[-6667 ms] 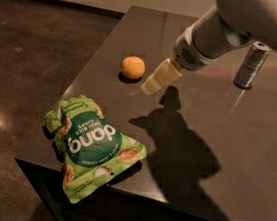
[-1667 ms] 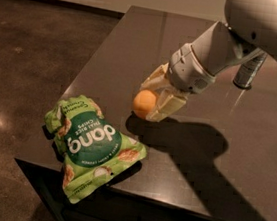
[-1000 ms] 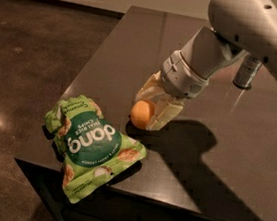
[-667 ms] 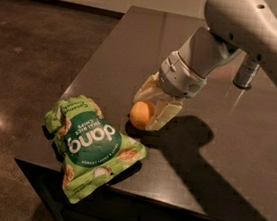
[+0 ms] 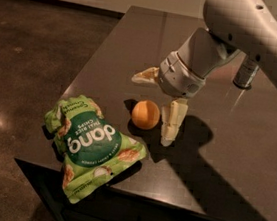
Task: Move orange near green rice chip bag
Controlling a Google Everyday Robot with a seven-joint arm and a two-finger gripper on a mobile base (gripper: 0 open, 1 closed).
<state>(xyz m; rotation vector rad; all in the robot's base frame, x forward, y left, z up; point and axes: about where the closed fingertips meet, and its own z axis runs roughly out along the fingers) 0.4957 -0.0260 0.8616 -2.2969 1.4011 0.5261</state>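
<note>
The orange (image 5: 145, 114) rests on the dark table (image 5: 253, 157), a short way to the upper right of the green rice chip bag (image 5: 93, 146), apart from it. The bag lies flat at the table's front left corner with its "dang" lettering upside down. My gripper (image 5: 151, 109) hangs just above the orange and is open. One pale finger (image 5: 172, 122) points down beside the orange on its right. The other finger (image 5: 145, 76) is spread away behind it. Neither finger grips the fruit.
A slim silver can (image 5: 246, 73) stands at the back right of the table, behind my arm (image 5: 249, 30). The table's left and front edges run close to the bag, with dark floor (image 5: 27, 68) beyond to the left.
My gripper carried the orange toward the bag, set it on the table, then spread its fingers and let go. The bag and can have not moved.
</note>
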